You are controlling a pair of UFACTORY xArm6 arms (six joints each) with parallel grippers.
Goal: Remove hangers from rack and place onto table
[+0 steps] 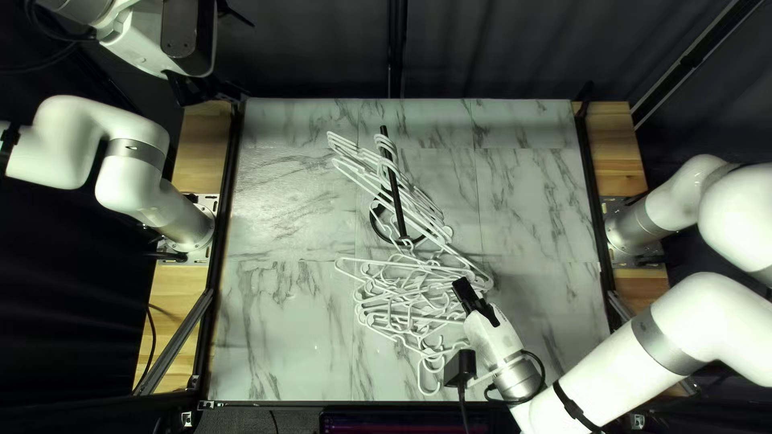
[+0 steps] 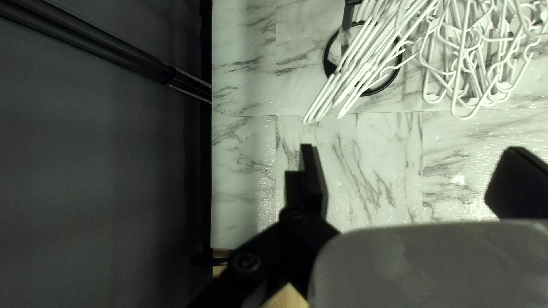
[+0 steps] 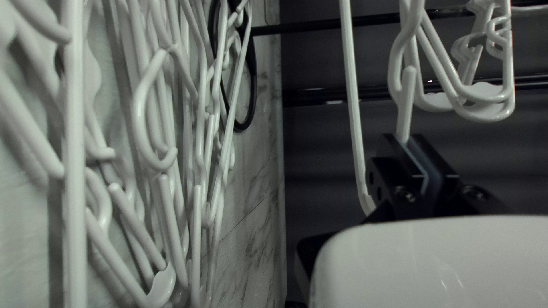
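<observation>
Hangers (image 1: 414, 197) hang on the black rack (image 1: 394, 181), behind a tangled pile of white hangers (image 1: 410, 301) lying on the marble-patterned counter (image 1: 281, 321) in the top left view. Right pincer (image 3: 412, 149): clenched on a white plastic hanger (image 3: 405, 108), raised off the counter beside the pile. Which part is gripped, and whether it is free of the rack, cannot be told. Left pincer (image 2: 411, 149): released, fingers wide apart, nothing between them.

Step in hand, as judged: transfer of one hanger from rack to counter; removal appears part complete. Next move calls for confirming the hanger is free of its neighbours, then lowering it onto the pile or bare counter alongside before letting go. Risk noted: hooks may snag and drag others along.
</observation>
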